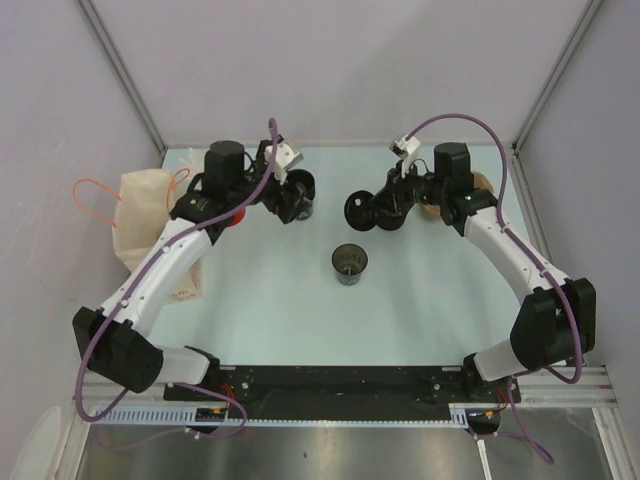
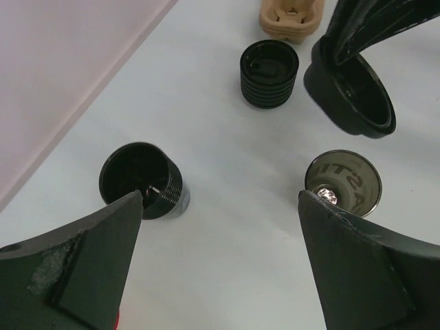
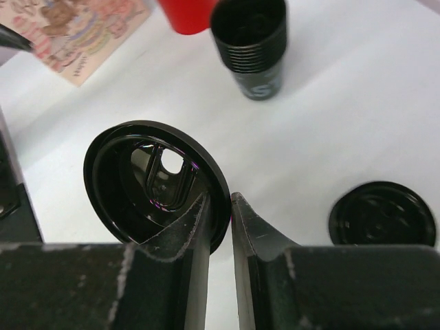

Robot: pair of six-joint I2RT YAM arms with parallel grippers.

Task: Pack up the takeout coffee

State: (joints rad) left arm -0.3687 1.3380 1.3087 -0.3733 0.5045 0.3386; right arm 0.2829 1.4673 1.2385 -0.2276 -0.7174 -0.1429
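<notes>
The takeout coffee is a greyish lettered cup standing upright in the middle of the table. In the left wrist view the coffee cup sits just beyond my right finger. My left gripper hovers above the table with its jaws wide open and nothing between them; in the top view this gripper hangs over a stack of black cups. My right gripper is shut on the rim of a black lid and holds it tilted above the table. The same lid hangs between the two arms.
The greyish cup with lettering stands open in the middle of the table. A squat black ribbed piece lies near a tan cup carrier. A cloth bag lies at the far left.
</notes>
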